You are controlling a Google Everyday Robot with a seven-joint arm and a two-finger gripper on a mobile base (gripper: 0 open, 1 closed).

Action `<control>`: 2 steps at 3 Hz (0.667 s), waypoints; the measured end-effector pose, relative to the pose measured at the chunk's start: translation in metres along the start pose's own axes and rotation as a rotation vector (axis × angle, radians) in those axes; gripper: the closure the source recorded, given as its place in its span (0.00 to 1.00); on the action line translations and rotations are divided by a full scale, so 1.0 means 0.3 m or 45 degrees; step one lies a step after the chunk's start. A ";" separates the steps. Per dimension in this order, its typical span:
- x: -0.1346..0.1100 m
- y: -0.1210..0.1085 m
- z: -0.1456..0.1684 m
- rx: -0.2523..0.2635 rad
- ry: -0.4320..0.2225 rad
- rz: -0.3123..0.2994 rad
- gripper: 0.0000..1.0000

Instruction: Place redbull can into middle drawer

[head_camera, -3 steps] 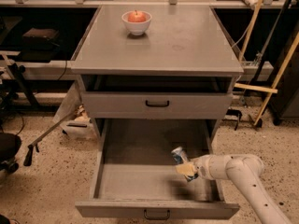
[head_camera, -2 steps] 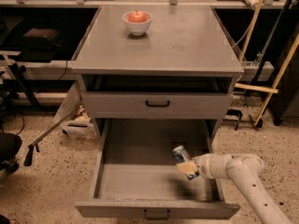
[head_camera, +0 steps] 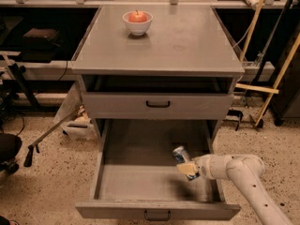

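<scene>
Gripper (head_camera: 189,168) is down inside the open middle drawer (head_camera: 101,172), at about 4 o'clock from the middle of its tray and near the right wall. I read it as letting go of the redbull can (head_camera: 180,154), which sticks out from it toward 11 o'clock, tilted. I can't tell whether the can touches the drawer floor. The white arm (head_camera: 234,168) comes in from 4 o'clock over the drawer's right side. Above it is the shut drawer front (head_camera: 117,106) with a black handle. On the tabletop (head_camera: 187,41), a white bowl (head_camera: 138,26) holding a red apple (head_camera: 137,16) sits at 11 o'clock.
</scene>
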State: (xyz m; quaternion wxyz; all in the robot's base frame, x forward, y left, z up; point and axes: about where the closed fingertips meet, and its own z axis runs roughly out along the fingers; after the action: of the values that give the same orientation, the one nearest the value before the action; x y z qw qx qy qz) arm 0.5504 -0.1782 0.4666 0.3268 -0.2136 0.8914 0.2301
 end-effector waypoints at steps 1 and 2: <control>0.000 0.000 0.000 0.000 0.000 0.000 0.35; 0.000 0.000 0.000 0.000 0.000 0.000 0.12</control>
State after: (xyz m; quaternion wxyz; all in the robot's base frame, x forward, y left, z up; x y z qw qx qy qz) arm 0.5504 -0.1781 0.4665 0.3268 -0.2137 0.8914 0.2301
